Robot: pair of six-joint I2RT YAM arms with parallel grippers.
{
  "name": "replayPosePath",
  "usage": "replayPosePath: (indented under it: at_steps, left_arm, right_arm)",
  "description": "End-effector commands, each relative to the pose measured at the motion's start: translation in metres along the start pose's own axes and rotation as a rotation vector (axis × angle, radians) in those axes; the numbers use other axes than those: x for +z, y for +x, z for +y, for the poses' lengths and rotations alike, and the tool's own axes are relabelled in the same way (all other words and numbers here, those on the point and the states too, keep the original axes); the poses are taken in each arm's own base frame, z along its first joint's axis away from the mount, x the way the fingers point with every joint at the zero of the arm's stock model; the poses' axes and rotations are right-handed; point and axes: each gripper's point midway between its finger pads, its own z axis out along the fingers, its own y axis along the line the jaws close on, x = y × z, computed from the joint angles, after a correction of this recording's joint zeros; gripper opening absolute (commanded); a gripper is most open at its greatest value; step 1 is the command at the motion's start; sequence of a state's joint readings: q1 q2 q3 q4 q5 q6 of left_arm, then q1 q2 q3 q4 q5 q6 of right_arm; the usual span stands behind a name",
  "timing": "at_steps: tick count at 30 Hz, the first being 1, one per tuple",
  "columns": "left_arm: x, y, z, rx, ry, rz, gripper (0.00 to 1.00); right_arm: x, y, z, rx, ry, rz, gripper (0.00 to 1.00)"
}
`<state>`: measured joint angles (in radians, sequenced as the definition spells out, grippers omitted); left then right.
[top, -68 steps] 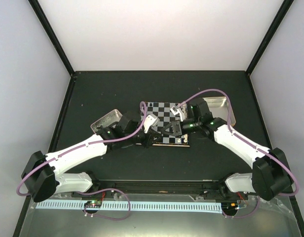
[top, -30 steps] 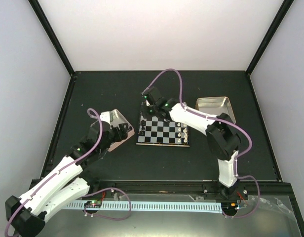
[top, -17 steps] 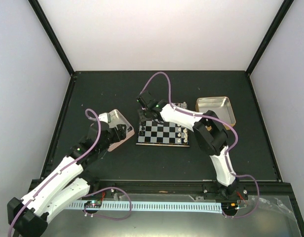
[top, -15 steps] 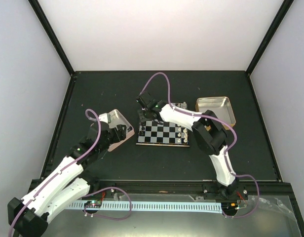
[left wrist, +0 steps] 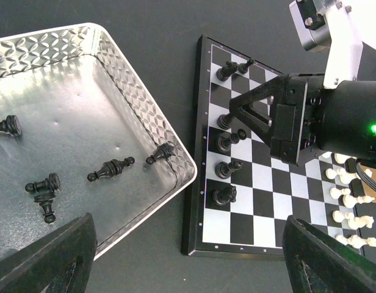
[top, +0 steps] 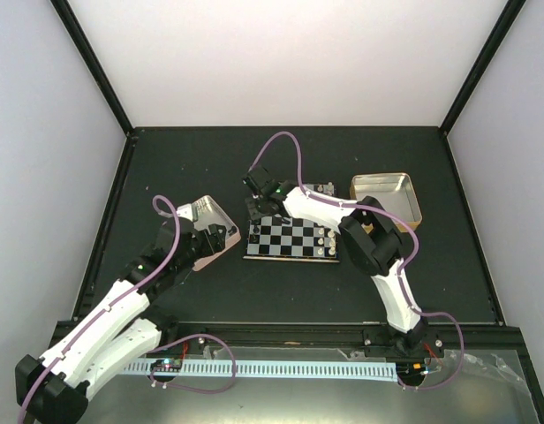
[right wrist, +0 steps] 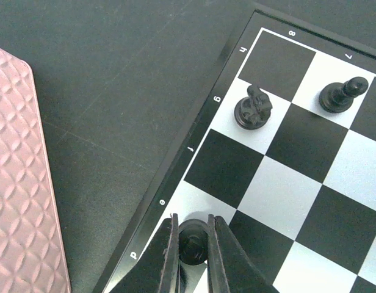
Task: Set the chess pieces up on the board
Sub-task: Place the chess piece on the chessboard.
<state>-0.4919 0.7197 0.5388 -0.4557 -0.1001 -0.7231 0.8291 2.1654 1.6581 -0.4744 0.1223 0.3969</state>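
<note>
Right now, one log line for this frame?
right gripper: shut on black piece, board edge square | left gripper: open over tin | loose pieces: lying in tin

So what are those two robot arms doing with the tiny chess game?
They're setting up the black side. The right end effector is pinched around one black chess piece standing on a pale square at the edge of the board, in line with the other black pieces already standing there. The left end effector hangs open above the silver tin, where several more black pieces lie tipped over. The white pieces stand along the opposite side.
</note>
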Motion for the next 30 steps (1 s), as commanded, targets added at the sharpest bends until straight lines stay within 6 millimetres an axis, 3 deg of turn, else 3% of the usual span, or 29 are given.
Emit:
replayPosePath:
  at_steps: [1,10,17,23,30]
  left_arm:
    - [0.0,0.003,0.002,-0.018,0.002,0.017,0.85]
    - [0.002,0.007,0.003,-0.024,0.001,0.033,0.85]
    - [0.002,0.006,0.004,-0.027,-0.002,0.032,0.85]
    - [0.004,0.008,0.005,-0.026,-0.006,0.039,0.85]
    - [0.004,0.006,0.005,-0.023,-0.006,0.038,0.85]
  right_arm:
    - [0.011,-0.003,0.005,-0.016,-0.008,-0.008,0.06]
    - [0.002,-0.003,0.003,-0.017,-0.003,-0.002,0.21]
    - [-0.013,-0.014,0.001,-0.01,0.015,-0.029,0.19]
    - [-0.012,-0.01,0.001,-0.014,0.013,-0.009,0.15]
    - [-0.017,-0.016,0.01,-0.007,-0.036,-0.023,0.22]
